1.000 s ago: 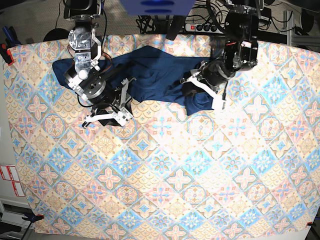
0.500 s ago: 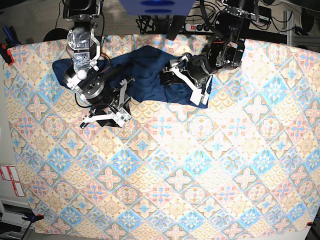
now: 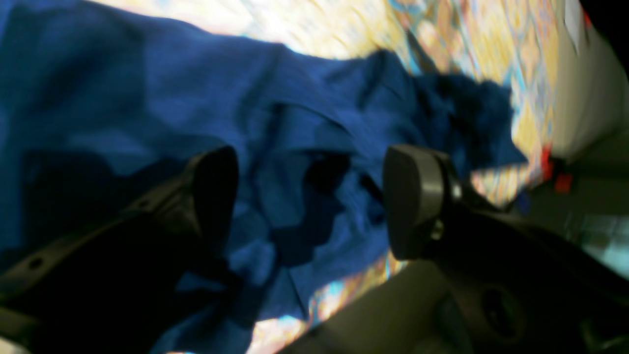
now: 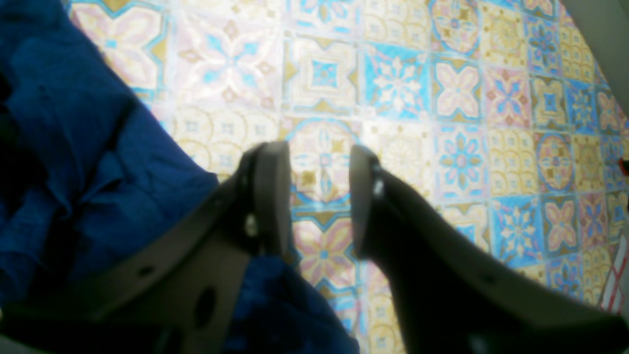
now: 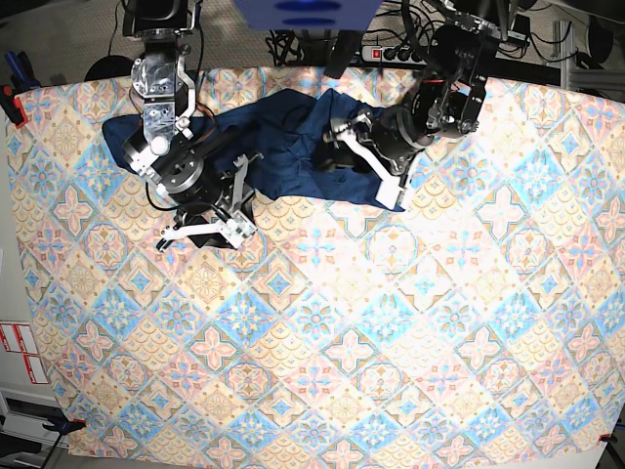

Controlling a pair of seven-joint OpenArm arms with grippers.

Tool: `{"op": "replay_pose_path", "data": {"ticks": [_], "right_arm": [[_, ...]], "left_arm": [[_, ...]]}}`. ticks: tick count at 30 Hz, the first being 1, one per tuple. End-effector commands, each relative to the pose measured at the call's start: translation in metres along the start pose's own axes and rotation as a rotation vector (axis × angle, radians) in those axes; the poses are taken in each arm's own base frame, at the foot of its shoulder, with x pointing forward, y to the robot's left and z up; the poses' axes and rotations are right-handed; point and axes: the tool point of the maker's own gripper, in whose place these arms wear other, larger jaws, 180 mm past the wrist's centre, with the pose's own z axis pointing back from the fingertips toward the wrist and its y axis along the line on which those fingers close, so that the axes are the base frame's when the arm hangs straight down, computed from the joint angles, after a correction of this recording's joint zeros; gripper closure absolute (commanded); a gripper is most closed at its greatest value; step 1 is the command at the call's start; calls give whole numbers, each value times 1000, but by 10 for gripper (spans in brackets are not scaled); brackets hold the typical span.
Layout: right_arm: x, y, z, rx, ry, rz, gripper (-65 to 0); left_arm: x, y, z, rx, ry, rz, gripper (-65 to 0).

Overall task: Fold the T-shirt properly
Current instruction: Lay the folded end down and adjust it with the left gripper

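Note:
The T-shirt is a dark navy bundle lying crumpled across the far middle of the table. Its right end is folded back onto the body. My left gripper hovers over that folded end. In the blurred left wrist view its jaws stand wide open with only the T-shirt below them. My right gripper sits just off the shirt's near left edge. In the right wrist view it is open over bare cloth, and the T-shirt lies to its left.
A pastel tile-patterned tablecloth covers the whole table. A power strip and cables lie behind the far edge. A red clamp grips the far left corner.
My left gripper swung left, carrying the shirt's right end onto the body, and its jaws opened and let the fabric go. The right arm has barely moved.

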Motion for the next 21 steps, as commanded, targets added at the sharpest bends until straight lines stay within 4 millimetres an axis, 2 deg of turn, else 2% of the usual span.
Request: {"op": "replay_pose_path", "data": {"ticks": [1, 5, 11, 13, 19, 21], "right_arm": [[15, -7, 3, -20, -57, 0, -192], [15, -7, 3, -20, -55, 0, -192], [15, -7, 3, -20, -55, 0, -192], [15, -7, 3, -19, -54, -1, -192], [15, -7, 3, -18, -56, 0, -192], [15, -7, 3, -18, -56, 0, -192]], "left_arm": [[4, -10, -1, -35, -12, -18, -447], [11, 1, -20, 2, 7, -36, -447], [40, -12, -37, 14, -44, -90, -438], [49, -19, -41, 22, -63, -118, -388], [54, -16, -56, 73, -56, -160, -128], [56, -16, -57, 70, -56, -156, -131]]}}
